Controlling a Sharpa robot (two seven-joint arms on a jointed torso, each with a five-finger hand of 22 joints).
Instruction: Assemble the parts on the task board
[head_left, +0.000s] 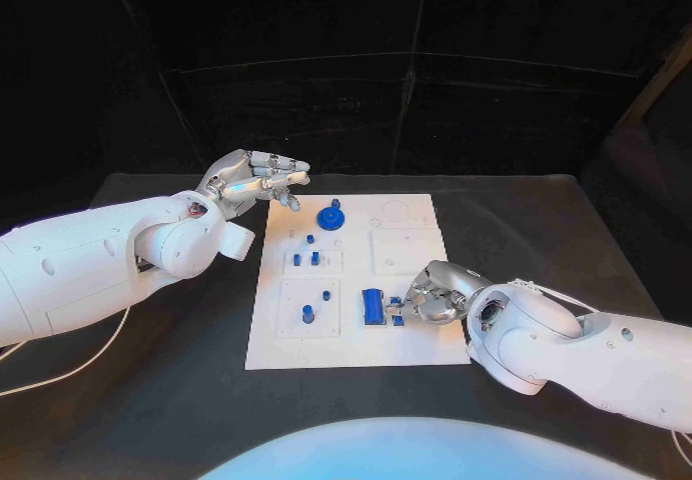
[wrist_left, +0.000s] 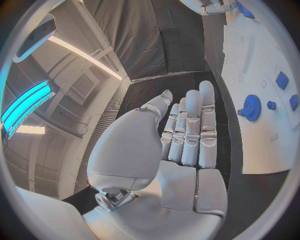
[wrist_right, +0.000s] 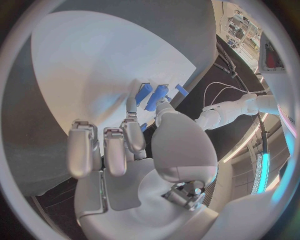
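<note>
The white task board (head_left: 408, 340) lies in the middle of the black table. A blue gear (head_left: 332, 217) sits near its far edge, and the left wrist view shows that gear (wrist_left: 252, 107) too. Several small blue pegs (head_left: 307, 258) stand in the board's left half. A long blue block (head_left: 372, 305) lies near the front edge. My right hand (head_left: 433, 295) rests low on the board beside it, thumb and a finger pinching a small blue part (wrist_right: 144, 93). My left hand (head_left: 260, 180) hovers off the board's far left corner, fingers (wrist_left: 190, 125) straight and holding nothing.
Black table (head_left: 159, 390) surrounds the board on all sides. A white cable (head_left: 58, 375) trails over the table under my left arm. The board's right half (head_left: 407, 250) has bare raised white plates.
</note>
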